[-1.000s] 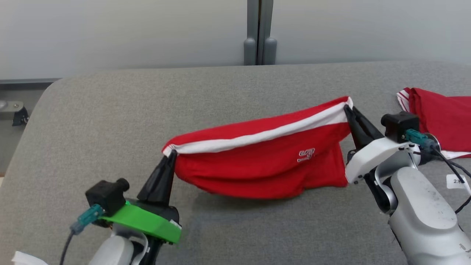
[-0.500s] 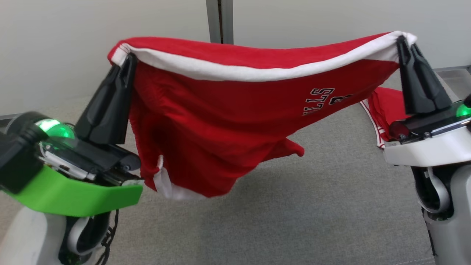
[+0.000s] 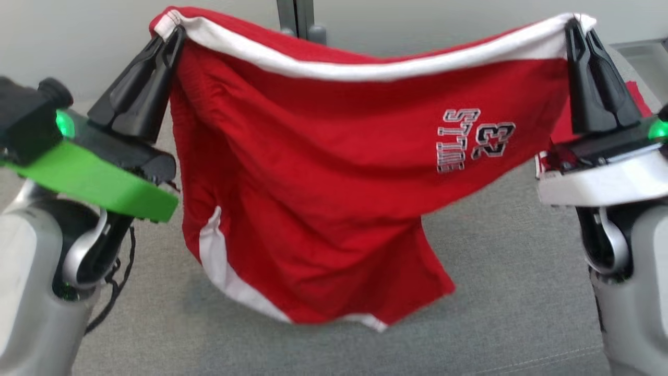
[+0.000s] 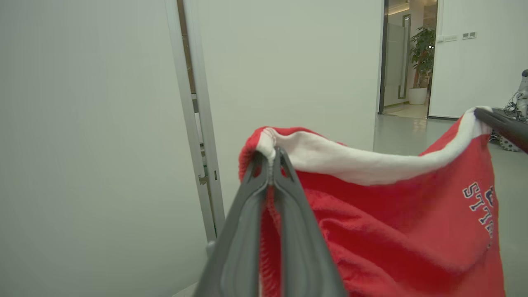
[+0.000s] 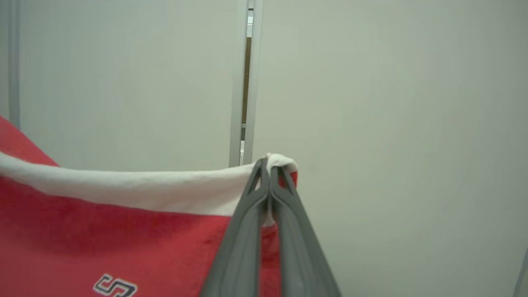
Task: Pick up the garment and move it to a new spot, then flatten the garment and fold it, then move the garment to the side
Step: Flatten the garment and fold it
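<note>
Now, with my left gripper [image 3: 175, 32] clamped tight on the waistband [image 3: 365, 70] end of the side stripe and my right gripper [image 3: 579, 26] on the leg-hem end, the red shorts [image 3: 323, 172] hang over the grey table [image 3: 496, 313], so I'd lower both evenly, lower edge touching first.

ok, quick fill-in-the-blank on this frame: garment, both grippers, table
1. The left gripper and right gripper are each shut on the garment's white ____.
2. The garment's main colour is ____.
3. Its lettering sits nearer the ____ gripper.
4. The table beneath is ____.

Missing words: stripe; red; right; grey.
</note>
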Available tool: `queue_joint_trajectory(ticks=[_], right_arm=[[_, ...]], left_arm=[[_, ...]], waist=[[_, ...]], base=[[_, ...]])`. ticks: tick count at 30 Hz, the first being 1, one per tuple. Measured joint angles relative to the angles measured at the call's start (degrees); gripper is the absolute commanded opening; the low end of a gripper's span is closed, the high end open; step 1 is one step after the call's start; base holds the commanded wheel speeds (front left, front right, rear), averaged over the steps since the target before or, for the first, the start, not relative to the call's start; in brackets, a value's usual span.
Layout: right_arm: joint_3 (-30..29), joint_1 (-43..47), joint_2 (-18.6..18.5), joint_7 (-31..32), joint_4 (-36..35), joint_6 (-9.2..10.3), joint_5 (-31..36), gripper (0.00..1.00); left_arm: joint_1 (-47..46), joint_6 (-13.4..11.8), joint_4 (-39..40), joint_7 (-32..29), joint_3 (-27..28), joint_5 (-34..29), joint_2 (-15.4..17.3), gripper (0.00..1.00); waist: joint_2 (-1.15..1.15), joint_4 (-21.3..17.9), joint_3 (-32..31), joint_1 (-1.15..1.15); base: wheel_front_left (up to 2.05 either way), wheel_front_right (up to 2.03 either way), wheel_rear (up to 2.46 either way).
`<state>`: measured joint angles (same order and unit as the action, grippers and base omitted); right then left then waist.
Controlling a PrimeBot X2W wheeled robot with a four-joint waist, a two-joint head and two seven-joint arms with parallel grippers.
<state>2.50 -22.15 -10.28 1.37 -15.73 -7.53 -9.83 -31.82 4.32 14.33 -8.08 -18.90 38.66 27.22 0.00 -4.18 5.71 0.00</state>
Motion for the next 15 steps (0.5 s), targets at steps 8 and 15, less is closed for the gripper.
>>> queue_joint_trajectory(ticks=[8, 15], right_arm=[[2.8, -24.5, 3.6, -11.9, 21.6, -0.01, 5.9, 0.0], [3.4, -31.8, 6.6, -15.9, 29.9, 0.0, 7.5, 0.0]], left_arm=[[-21.7, 2.2, -18.7, 5.5, -1.8, -4.6, -2.0, 0.0], [-31.1, 2.8, -30.0, 15.3, -3.7, -5.9, -4.6, 0.0]], waist=[[0.0, -1.5, 6.5, 0.0], [0.0, -3.1, 11.3, 0.0]], base=[[0.0, 0.0, 0.0], [0.0, 0.0, 0.0]])
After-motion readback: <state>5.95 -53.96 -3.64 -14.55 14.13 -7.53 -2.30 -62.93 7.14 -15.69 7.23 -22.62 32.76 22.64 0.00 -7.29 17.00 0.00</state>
